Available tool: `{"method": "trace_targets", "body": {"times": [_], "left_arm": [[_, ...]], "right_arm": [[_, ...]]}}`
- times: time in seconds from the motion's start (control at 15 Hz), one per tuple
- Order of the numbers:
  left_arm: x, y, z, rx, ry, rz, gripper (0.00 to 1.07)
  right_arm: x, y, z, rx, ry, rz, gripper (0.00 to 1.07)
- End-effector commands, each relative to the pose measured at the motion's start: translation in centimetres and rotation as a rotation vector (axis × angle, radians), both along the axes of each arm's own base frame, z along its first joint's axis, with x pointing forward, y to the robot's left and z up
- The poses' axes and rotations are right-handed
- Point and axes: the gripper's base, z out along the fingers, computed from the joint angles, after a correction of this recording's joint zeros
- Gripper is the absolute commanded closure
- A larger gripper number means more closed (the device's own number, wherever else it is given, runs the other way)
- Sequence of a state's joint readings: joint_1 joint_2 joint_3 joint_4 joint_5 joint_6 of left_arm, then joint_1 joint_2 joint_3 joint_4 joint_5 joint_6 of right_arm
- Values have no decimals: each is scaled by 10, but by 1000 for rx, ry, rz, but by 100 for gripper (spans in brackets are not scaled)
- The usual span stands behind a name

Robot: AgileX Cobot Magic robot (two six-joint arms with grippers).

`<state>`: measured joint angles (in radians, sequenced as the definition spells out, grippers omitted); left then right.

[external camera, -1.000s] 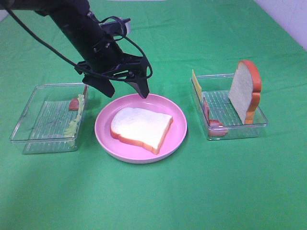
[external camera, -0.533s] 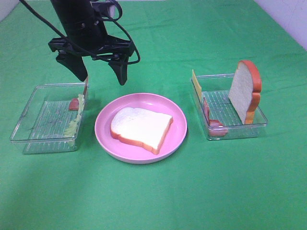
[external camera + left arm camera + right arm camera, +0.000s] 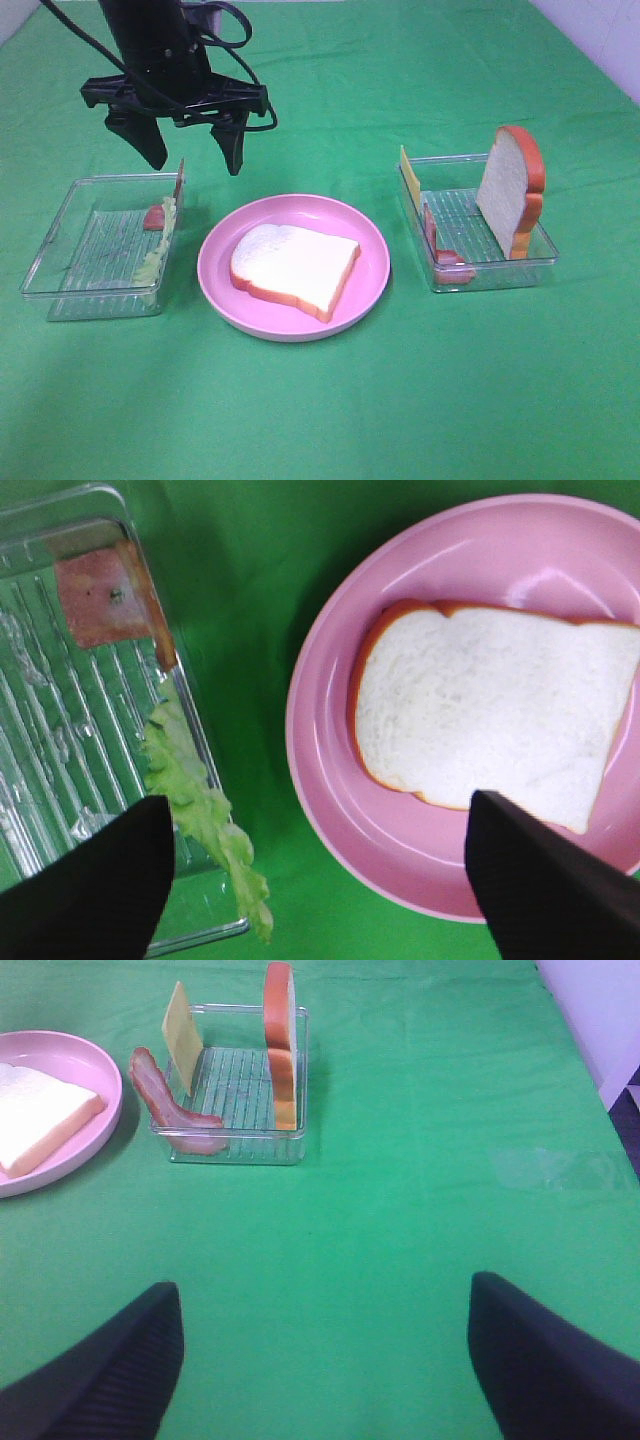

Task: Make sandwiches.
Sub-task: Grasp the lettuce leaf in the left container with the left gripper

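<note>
A white bread slice [image 3: 293, 265] with orange-brown crust lies flat on the pink plate [image 3: 372, 240]. My left gripper [image 3: 193, 160] is open and empty, above the right wall of the left clear tray [image 3: 70, 245]. That tray holds pale green lettuce [image 3: 155, 255] and a bacon piece [image 3: 153, 217]. The left wrist view shows the lettuce [image 3: 200, 800], bacon [image 3: 100, 595] and bread [image 3: 500, 715] below the gripper [image 3: 315, 810]. The right tray [image 3: 495, 270] holds a standing bread slice [image 3: 512, 190], cheese [image 3: 409, 178] and bacon [image 3: 440, 250]. My right gripper [image 3: 322, 1290] is open over bare cloth, outside the exterior view.
Green cloth [image 3: 330, 410] covers the table. In the right wrist view the right tray [image 3: 240, 1145] with bread [image 3: 280, 1040], cheese [image 3: 182, 1035] and bacon [image 3: 165, 1105] lies ahead, the plate [image 3: 60, 1055] beside it. A white wall [image 3: 600, 1020] borders the cloth.
My left gripper has swung left from over the plate's far rim to above the left tray's right wall, staying open. The bread stays on the plate.
</note>
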<state>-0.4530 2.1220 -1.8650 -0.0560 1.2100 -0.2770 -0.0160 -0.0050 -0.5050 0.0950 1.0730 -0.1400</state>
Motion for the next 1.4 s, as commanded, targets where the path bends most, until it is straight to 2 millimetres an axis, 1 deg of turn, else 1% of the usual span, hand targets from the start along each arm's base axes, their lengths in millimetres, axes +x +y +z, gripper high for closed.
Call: {"method": "trace_targets", "body": {"times": [0.07,0.27,0.47,0.67,0.93,1.0,1.07,1.13,1.2,1.27,1.4], "left_arm": [[-19,8,-25,89,158,34,31],[-19,13,-34,139,165,57,31],[-15,11,-48,144,169,58,31],[-12,10,-55,141,163,59,31],[-10,9,-71,158,195,58,31],[-10,8,-72,156,193,58,32],[-9,8,-72,151,183,58,36],[-9,8,-72,149,178,58,42],[-8,8,-72,147,175,58,54],[-8,8,-72,147,174,58,64],[-8,8,-72,145,170,58,80]], "right_arm": [[-2,0,1,-11,-29,1,33],[-2,0,1,-11,-29,1,33],[-2,0,1,-11,-29,1,33],[-2,0,1,-11,-29,1,33],[-2,0,1,-11,-29,1,33],[-2,0,1,-11,-29,1,33],[-2,0,1,-11,-29,1,33],[-2,0,1,-11,-29,1,33],[-2,0,1,-11,-29,1,33],[-2,0,1,-11,-29,1,33],[-2,0,1,-11,-29,1,33]]}}
